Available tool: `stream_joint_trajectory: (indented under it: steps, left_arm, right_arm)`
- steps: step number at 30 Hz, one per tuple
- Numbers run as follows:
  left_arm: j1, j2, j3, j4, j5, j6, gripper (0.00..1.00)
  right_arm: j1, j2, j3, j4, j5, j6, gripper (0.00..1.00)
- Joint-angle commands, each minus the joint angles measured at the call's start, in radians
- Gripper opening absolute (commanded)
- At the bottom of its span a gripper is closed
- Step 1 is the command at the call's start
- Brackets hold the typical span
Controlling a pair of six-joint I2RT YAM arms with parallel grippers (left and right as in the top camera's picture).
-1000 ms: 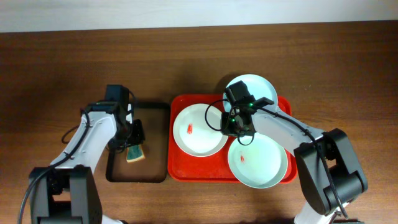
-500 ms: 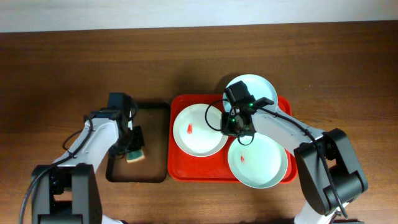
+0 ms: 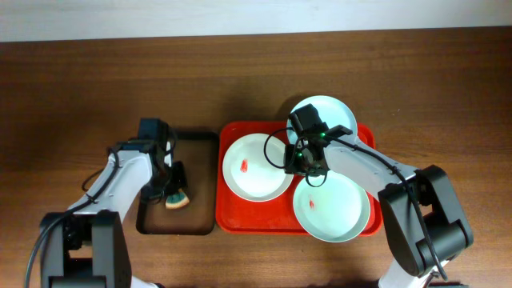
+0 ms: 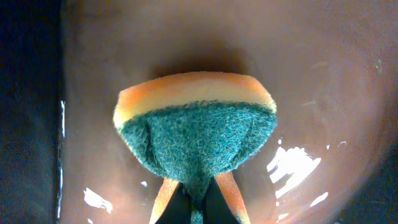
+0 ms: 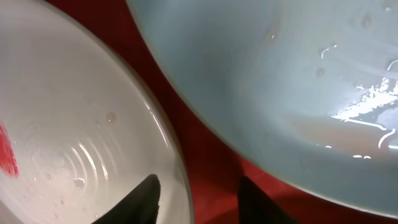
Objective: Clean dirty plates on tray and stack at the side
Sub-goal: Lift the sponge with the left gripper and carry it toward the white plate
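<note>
Left gripper (image 4: pixel 198 193) was clamped on green-and-orange sponge (image 4: pixel 196 140), over black tray (image 3: pixel 178 228). Red tray (image 3: pixel 256 218) lay just right of it and held white plate (image 3: pixel 258 172), pale blue plate (image 3: pixel 330 112) overhanging far rim, and mint plate (image 3: pixel 336 212) at near rim. Red smears showed on white and mint. Right gripper (image 5: pixel 199 190) stood parted, fingers astride white plate's rim, gripping nothing.

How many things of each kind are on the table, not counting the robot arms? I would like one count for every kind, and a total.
plates: 3 (white plate, pale blue plate, mint plate)
trays: 2 (red tray, black tray)
sponge: 1
total: 6
</note>
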Motion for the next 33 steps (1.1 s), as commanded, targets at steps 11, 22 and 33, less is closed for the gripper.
stream_joint_trajectory:
  steps: [11,22,33]
  left_arm:
    - [-0.086,-0.048,0.114,-0.002,0.083,0.247,0.0]
    - [-0.086,0.074,0.027,0.101,0.083,0.21,0.0]
    - [-0.087,0.073,0.357,-0.177,-0.074,0.158,0.0]
  right_arm:
    - [-0.007,0.012,-0.009,0.008,-0.041,0.004,0.09]
    - [-0.007,0.012,-0.009,0.015,-0.041,0.005,0.41]
    - [-0.007,0.012,-0.009,0.01,-0.061,0.005,0.04]
